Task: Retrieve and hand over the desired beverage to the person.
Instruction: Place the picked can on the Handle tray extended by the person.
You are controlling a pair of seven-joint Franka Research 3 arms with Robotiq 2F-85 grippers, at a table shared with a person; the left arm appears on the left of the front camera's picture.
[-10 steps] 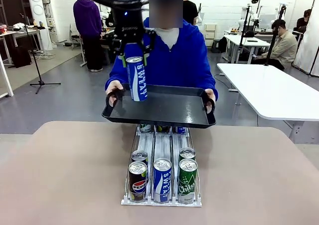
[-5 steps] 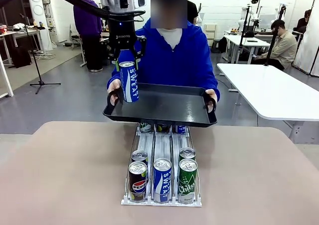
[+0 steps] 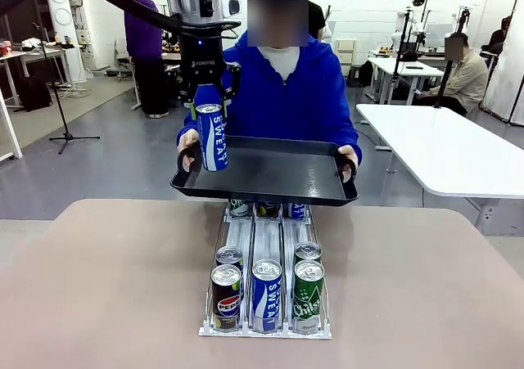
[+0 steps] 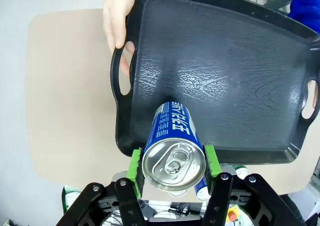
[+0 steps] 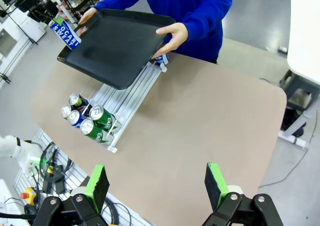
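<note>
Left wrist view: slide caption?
Left gripper, jaws shut on a blue can, over the black tray held by the person.

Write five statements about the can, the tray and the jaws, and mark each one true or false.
1. The left jaws are shut on a blue Sweat can, gripping near its top. True.
2. The person holds the black tray with one hand. False: a hand grips one handle and another hand grips the other.
3. The can is over the tray's middle. False: it is at the tray's end on the robot's left.
4. The right jaws stand open with nothing between them. True.
5. The front row of the rack on the table includes a green can. True.
</note>
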